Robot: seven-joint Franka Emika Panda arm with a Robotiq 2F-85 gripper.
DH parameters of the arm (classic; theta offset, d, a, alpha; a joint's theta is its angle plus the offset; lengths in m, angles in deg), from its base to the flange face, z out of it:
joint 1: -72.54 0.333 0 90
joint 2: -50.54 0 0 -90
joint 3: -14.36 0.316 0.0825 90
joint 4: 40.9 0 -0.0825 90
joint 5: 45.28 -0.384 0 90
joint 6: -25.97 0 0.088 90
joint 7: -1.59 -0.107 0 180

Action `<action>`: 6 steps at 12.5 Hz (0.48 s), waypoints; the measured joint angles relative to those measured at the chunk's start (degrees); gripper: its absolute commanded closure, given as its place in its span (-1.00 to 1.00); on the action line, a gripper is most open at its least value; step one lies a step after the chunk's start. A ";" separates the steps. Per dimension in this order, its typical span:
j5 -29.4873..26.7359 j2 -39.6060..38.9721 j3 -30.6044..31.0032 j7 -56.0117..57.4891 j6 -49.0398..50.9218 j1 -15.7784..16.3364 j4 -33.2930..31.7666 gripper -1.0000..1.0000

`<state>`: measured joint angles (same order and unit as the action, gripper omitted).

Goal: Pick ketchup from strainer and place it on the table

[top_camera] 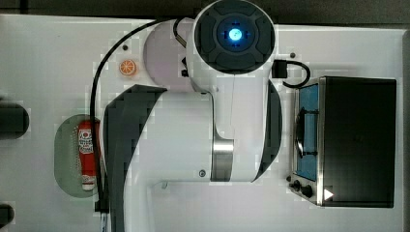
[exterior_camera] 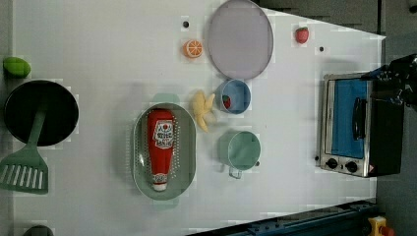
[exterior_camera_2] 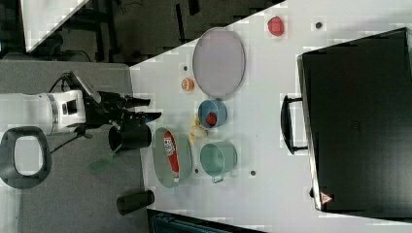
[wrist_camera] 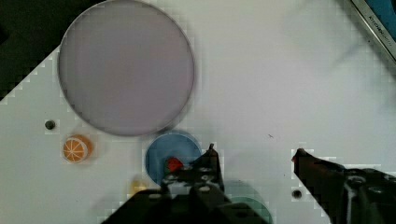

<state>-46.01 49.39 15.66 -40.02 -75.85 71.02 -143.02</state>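
Arm (top_camera: 227, 111): white, folded over the middle of the top view, blue light glowing on its upper joint.
Wrist: in the right view it reaches level toward the right view's right.
Gripper (wrist_camera: 254, 156): black fingers (wrist_camera: 210, 163) spread well apart, nothing between them.
Height: seemingly well above the surface.

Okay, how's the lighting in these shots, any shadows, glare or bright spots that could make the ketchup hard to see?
Left view: even light, soft shadow beside the strainer, ketchup clear. Top view: a glowing blue light on the arm, whose dark casing and cable cross next to the ketchup. Right view: dim surroundings, white table bright. Wrist view: plate looks soft, open gripper dark.
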 measured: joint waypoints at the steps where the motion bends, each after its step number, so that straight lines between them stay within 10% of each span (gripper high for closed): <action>1: -0.06 3.19 1.72 -0.19 5.04 -1.97 -3.25 -0.59; 3: -0.14 11.47 3.21 -0.44 9.88 -4.56 -8.73 -0.99; 6: -1.28 18.02 4.93 -1.44 9.58 -5.63 -6.88 -1.00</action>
<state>-47.28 67.41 20.59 -41.46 -66.27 65.39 -149.90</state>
